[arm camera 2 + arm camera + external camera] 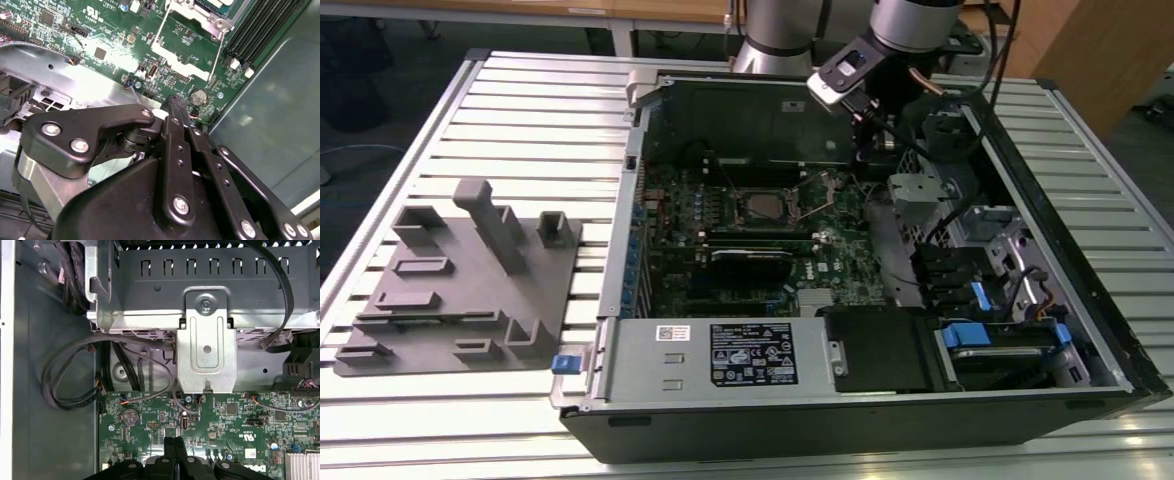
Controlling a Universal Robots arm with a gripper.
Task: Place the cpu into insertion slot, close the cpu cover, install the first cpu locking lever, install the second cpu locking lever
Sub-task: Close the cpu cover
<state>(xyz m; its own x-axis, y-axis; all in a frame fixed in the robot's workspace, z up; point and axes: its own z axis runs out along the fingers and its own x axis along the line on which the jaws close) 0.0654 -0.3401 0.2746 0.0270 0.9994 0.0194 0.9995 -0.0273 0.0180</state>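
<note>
One hand (173,441) (pinched together) above board (230,426) edge

The pale ribbed metal surface (480,110) stands over a dark floor (344,205). Far behind is wooden furniture (560,10), with a wooden panel (1087,50) at the exterior view's right.

No txt legible on black label (751,353).

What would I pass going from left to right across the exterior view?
Grey moulded tray → small blue clip → insertion slot on the green circuit board → blue-tabbed drive bays.
</note>
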